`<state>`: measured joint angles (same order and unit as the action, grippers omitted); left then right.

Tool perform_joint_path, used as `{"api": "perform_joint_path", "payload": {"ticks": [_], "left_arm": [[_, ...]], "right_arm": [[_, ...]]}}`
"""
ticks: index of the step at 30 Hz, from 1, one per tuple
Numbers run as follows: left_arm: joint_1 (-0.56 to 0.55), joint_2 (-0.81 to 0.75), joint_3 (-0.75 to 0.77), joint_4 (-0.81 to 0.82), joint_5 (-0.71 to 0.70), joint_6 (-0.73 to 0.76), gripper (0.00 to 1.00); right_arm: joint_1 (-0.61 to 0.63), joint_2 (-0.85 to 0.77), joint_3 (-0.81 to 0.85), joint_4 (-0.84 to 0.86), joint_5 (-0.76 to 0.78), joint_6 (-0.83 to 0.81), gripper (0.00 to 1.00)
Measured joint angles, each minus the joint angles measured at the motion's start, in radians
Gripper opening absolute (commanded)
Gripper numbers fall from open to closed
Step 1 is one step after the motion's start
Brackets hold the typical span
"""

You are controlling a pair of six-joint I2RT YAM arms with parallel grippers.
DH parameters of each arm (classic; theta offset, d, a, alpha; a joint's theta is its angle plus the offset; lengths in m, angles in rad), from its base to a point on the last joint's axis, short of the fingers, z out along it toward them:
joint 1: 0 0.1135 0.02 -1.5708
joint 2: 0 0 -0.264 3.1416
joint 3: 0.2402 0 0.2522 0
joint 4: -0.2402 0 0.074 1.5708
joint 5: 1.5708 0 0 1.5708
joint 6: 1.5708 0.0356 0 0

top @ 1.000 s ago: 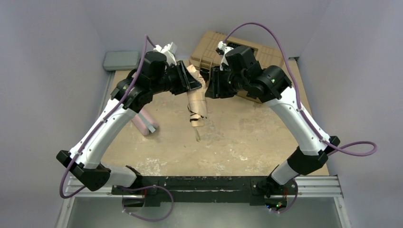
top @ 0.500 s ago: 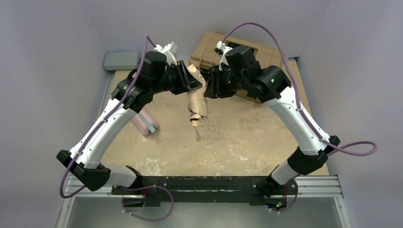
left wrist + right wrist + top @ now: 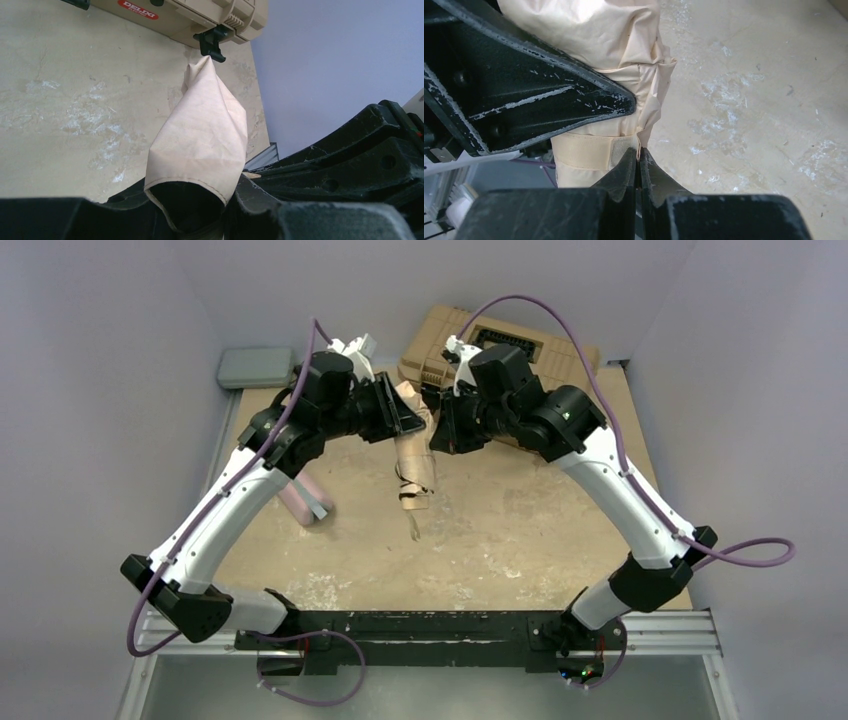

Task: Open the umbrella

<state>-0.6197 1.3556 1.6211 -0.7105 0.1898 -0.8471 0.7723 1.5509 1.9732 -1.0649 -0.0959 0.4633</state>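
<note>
The umbrella (image 3: pixel 415 455) is folded beige-tan fabric and hangs upright above the table between both grippers. Its black ribs and the shaft's end point down toward me. My left gripper (image 3: pixel 404 418) is shut on the fabric's upper part; in the left wrist view (image 3: pixel 200 210) a fold of the umbrella (image 3: pixel 205 130) bulges out of the closed jaws. My right gripper (image 3: pixel 437 430) is shut, and its tips (image 3: pixel 639 159) pinch the thin edge of the umbrella's strap (image 3: pixel 589 150). The left gripper's finger (image 3: pixel 539 95) presses the umbrella (image 3: pixel 619 30) just above. The knob handle is hidden.
The tan toolbox (image 3: pixel 530 345) stands at the back right, right behind the grippers, and its black latch shows in the left wrist view (image 3: pixel 212 42). The pink pouch (image 3: pixel 303 498) lies at the left under my left arm. A grey box (image 3: pixel 255 367) sits at the back left corner.
My right gripper has shifted slightly left and to the front, closer against the umbrella. The left arm and the umbrella have barely moved.
</note>
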Motion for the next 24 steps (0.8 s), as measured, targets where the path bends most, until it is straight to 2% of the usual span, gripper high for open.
{"api": "perform_joint_path", "payload": {"ticks": [10, 16, 21, 22, 23, 24], "left_arm": [[0.000, 0.001, 0.000, -0.032, 0.047, 0.024, 0.00], [-0.010, 0.001, 0.006, 0.031, 0.199, 0.006, 0.00], [-0.008, 0.001, 0.006, 0.039, 0.242, 0.000, 0.00], [-0.008, 0.000, 0.006, 0.040, 0.245, 0.000, 0.00], [-0.008, 0.000, 0.006, 0.042, 0.246, 0.000, 0.00], [-0.008, -0.002, 0.006, 0.043, 0.246, 0.000, 0.00]], "right_arm": [[0.089, -0.024, -0.049, -0.009, 0.196, -0.136, 0.00], [0.091, -0.062, -0.173, -0.002, 0.309, -0.166, 0.00], [0.090, -0.083, -0.228, 0.003, 0.353, -0.162, 0.00], [0.091, -0.085, -0.229, 0.003, 0.358, -0.153, 0.04], [0.091, -0.088, -0.229, 0.003, 0.363, -0.142, 0.22], [0.090, -0.092, -0.229, 0.003, 0.367, -0.131, 0.44]]}}
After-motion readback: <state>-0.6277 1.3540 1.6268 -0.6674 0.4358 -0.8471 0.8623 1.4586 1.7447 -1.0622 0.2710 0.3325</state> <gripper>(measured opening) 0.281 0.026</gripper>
